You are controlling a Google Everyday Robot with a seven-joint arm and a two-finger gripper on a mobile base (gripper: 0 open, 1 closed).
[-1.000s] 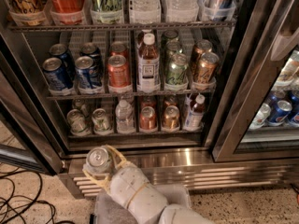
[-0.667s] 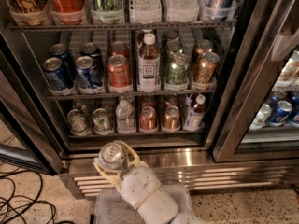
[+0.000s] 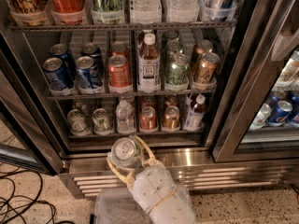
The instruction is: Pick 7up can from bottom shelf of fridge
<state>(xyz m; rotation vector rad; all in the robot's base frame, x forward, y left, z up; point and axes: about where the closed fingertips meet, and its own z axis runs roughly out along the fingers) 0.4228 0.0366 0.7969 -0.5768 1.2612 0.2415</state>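
My gripper point(image 3: 127, 154) is shut on the 7up can point(image 3: 124, 148), its cream fingers wrapped round both sides. The can's shiny silver top and pull tab face the camera. It hangs in front of the fridge's point(image 3: 196, 160) steel sill, just below and outside the bottom shelf point(image 3: 135, 133). My pale arm runs from it down to the lower edge of the camera view. The can's side is mostly hidden by the fingers.
On the bottom shelf stand two silvery cans point(image 3: 88, 121), a water bottle point(image 3: 125, 117), two copper cans point(image 3: 160, 117) and a small bottle point(image 3: 194, 112). The shelf above holds several cans and a tea bottle point(image 3: 148, 62). A door frame point(image 3: 233, 92) stands to the right. Cables point(image 3: 23, 199) lie at the left.
The gripper, still holding the can, has moved to the right and slightly up, staying in front of the fridge's base.
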